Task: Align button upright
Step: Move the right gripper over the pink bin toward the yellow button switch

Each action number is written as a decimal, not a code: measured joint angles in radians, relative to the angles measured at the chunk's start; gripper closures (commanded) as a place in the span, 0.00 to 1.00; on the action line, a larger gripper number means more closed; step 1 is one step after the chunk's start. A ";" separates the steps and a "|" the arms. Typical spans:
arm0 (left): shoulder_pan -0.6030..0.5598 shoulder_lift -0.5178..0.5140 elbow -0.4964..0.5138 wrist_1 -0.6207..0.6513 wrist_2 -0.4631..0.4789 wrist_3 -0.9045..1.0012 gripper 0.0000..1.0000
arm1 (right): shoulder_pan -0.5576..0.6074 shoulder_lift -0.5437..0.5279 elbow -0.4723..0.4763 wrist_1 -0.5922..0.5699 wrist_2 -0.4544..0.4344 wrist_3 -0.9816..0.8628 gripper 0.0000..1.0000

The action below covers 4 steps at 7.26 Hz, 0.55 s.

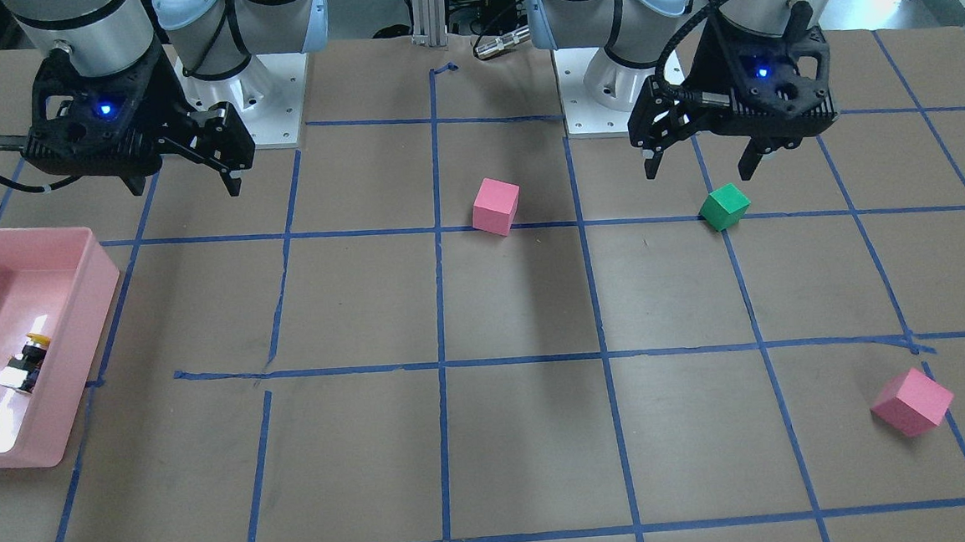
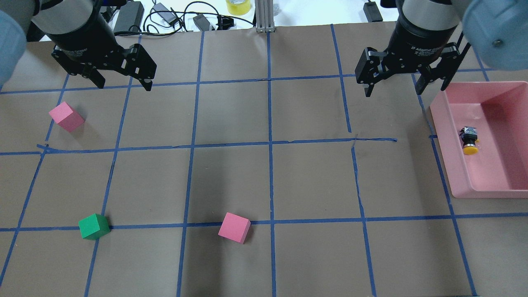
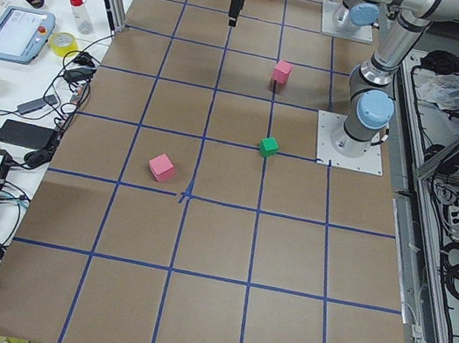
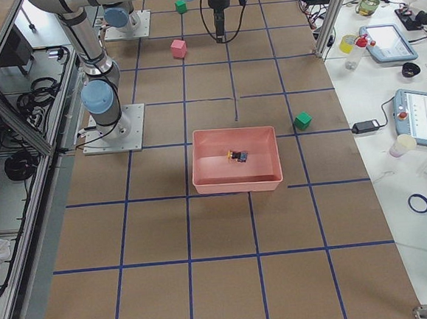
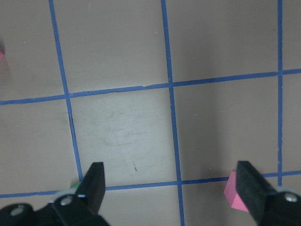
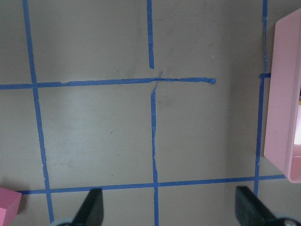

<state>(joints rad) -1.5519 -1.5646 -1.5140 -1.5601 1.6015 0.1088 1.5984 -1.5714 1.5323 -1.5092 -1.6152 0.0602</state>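
Inside pink bin (image 2: 499,161): button (image 2: 469,142) on its side. Left gripper (image 2: 123,86), right gripper (image 2: 394,91) spread, empty. Risk: bin wall blocking grasp, cap slipping.

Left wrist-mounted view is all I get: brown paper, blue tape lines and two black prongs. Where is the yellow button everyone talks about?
Observer: The button is in a pink tray on the robot's right side of the table, outside your view.
Operator: Is it standing up?
Observer: No, it lies on its side on the tray floor.
Operator: Is anything holding it?
Observer: Nothing. The right gripper hangs open above the table beside the tray, apart from the button.
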 measured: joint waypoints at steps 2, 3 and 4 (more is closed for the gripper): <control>0.003 -0.002 -0.002 0.007 0.003 -0.001 0.00 | -0.001 0.001 0.001 -0.002 -0.002 0.002 0.00; 0.004 -0.003 -0.006 0.019 0.006 0.000 0.00 | -0.004 0.002 0.002 -0.003 -0.003 0.001 0.00; 0.004 -0.004 -0.011 0.026 0.007 -0.001 0.00 | -0.011 0.002 0.004 -0.004 -0.003 0.000 0.00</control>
<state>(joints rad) -1.5480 -1.5687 -1.5251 -1.5337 1.6086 0.1082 1.5878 -1.5694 1.5362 -1.5127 -1.6183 0.0600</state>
